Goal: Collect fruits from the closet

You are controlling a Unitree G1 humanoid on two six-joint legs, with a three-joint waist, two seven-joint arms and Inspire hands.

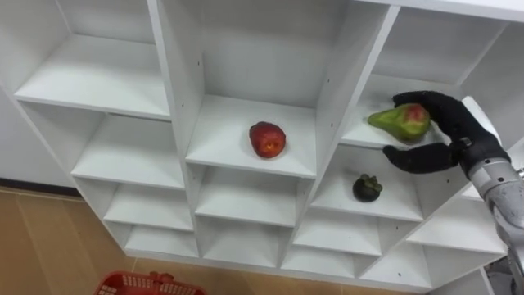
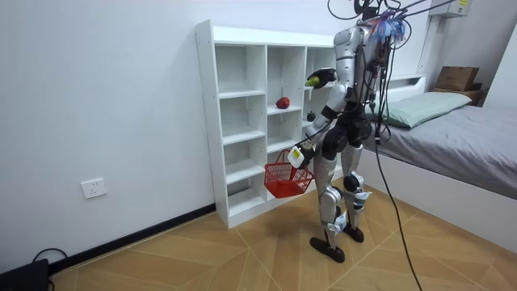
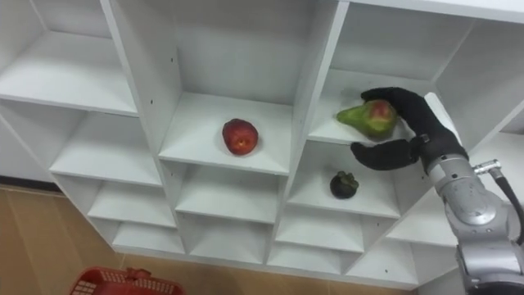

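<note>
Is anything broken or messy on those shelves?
Nothing looks wrong. The apple and the dark round fruit sit neatly on the white shelves, and the right hand curls round the pear. The red basket hangs from the left hand.

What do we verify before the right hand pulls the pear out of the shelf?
1. Right hand curled round the pear: ok, the fingers wrap its top and back.
2. Thumb closed on the pear: not ok, it sits below the pear with a gap.
3. Pear lifted off its shelf board: not yet.
4. Way out of the compartment: ok, nothing is in front of the pear.
5. Basket ready: ok, it hangs from the left hand, low in front of the shelves.
6. Fruit left to collect: the apple in the middle column and the dark fruit one board below the pear.
</note>
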